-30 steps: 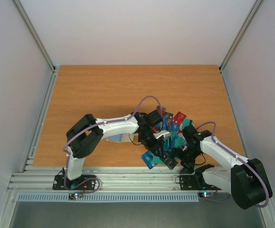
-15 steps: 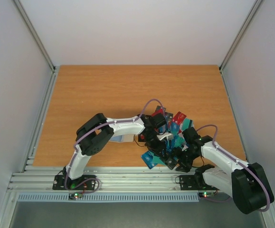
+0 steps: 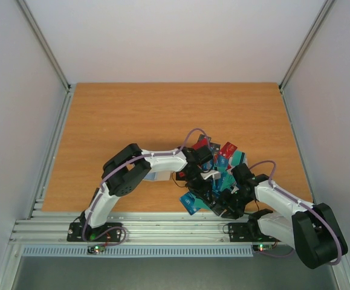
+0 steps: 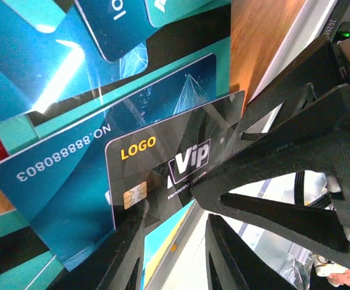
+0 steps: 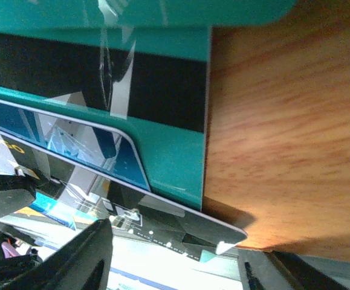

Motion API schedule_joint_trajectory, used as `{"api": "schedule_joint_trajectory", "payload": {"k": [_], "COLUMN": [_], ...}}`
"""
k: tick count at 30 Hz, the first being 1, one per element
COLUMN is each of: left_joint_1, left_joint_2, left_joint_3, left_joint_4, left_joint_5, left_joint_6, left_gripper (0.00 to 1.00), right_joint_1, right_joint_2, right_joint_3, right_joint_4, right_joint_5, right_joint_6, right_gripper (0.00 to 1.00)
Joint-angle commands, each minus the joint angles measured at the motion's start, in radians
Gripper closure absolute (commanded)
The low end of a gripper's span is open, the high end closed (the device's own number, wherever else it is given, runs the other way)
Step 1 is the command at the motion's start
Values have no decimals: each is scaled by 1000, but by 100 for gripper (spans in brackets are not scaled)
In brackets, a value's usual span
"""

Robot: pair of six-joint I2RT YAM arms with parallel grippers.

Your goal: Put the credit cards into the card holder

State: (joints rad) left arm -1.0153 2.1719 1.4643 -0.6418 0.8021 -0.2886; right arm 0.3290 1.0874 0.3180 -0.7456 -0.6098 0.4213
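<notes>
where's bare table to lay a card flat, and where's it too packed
Bare wood: the far half of the table, behind the credit cards, and the left strip between the left arm and the side rail. Packed: near right, where the right arm meets the pile.

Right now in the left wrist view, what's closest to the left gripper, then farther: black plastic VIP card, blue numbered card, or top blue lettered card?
From the left gripper:
1. Black VIP card, right at it, in the middle.
2. Blue numbered card, partly behind that, leftward.
3. Blue lettered card, at the top edge.
</notes>
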Motion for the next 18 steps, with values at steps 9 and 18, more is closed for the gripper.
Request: {"api": "schedule_joint_trajectory", "payload": {"k": [9,18], "left_joint_1": [-5,-4], "left_joint_2": [81,81], "left_joint_3": [11,-2], "left_joint_4": [-23,-16], "left_joint_5": [-37,-13], "left_joint_6": [22,31], "left_gripper": [69,69], "right_joint_1": [-4,-4], "right_joint_2": [20,-42], "right_joint_3": [-5,41], "right_joint_4": [123,70], "right_joint_5": [-32,-42], "right_joint_6": [-2,-2], "right_gripper": [61,68]}}
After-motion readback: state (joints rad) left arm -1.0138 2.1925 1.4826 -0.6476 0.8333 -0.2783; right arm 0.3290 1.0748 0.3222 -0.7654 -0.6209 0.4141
